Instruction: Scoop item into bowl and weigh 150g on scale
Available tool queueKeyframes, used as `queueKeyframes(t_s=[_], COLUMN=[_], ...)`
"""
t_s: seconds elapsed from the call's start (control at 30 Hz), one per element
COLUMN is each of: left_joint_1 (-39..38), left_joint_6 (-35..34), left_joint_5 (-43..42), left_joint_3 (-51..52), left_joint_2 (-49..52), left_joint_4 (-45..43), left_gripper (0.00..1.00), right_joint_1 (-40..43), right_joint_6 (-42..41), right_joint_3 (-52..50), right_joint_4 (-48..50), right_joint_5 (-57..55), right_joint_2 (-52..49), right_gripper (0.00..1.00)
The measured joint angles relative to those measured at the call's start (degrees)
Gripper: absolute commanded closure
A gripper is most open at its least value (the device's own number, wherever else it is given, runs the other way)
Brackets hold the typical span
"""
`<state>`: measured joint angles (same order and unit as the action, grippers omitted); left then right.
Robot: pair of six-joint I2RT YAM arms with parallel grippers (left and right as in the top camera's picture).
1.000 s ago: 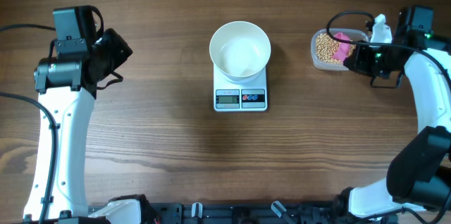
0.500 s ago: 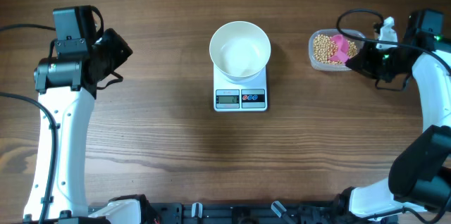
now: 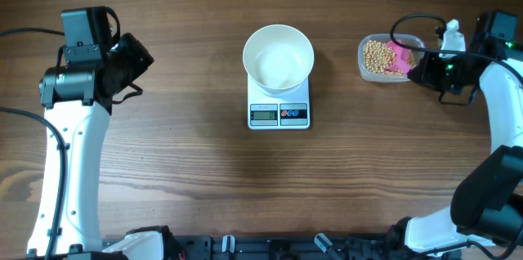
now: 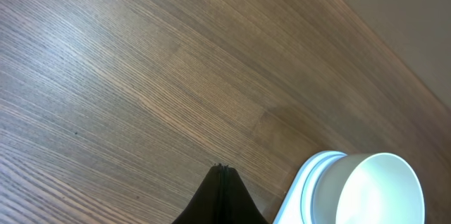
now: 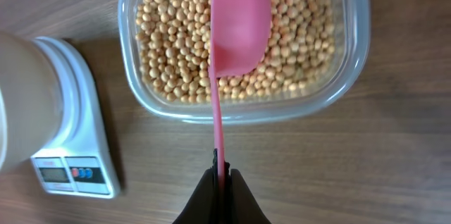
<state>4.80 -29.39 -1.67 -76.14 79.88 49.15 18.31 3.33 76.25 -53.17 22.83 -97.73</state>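
Observation:
An empty white bowl sits on the white scale at the table's middle; both show at the left edge of the right wrist view, bowl and scale. Tan beans fill a clear tub at the right. My right gripper is shut on the thin handle of a pink scoop, whose head hangs over the beans in the tub. My left gripper is shut and empty, over bare wood left of the bowl.
The wooden table stretches around the scale. The left arm stands at the far left, the right arm at the far right beside the tub.
My right gripper has drawn back to the right with the scoop, and the tub has shifted slightly left. The left arm has not moved.

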Motion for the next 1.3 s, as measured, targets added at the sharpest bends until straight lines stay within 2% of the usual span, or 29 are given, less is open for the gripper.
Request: queueKeyframes(t_s=[0.3, 0.57, 1.3], left_joint_1=[0.00, 0.00, 0.00], left_joint_6=[0.00, 0.00, 0.00], left_joint_5=[0.00, 0.00, 0.00], left_joint_3=[0.00, 0.00, 0.00], left_joint_2=[0.00, 0.00, 0.00], left_joint_4=[0.00, 0.00, 0.83], left_gripper=[0.96, 0.96, 0.96], right_joint_1=[-3.78, -8.74, -1.36], right_joint_6=[4.07, 3.08, -1.81], right_joint_3=[0.00, 0.00, -0.04], right_joint_4=[1.11, 0.55, -0.42], right_joint_5=[-4.31, -5.35, 9.38], right_joint_2=[0.00, 0.00, -2.01], right_gripper=[0.96, 0.96, 0.96])
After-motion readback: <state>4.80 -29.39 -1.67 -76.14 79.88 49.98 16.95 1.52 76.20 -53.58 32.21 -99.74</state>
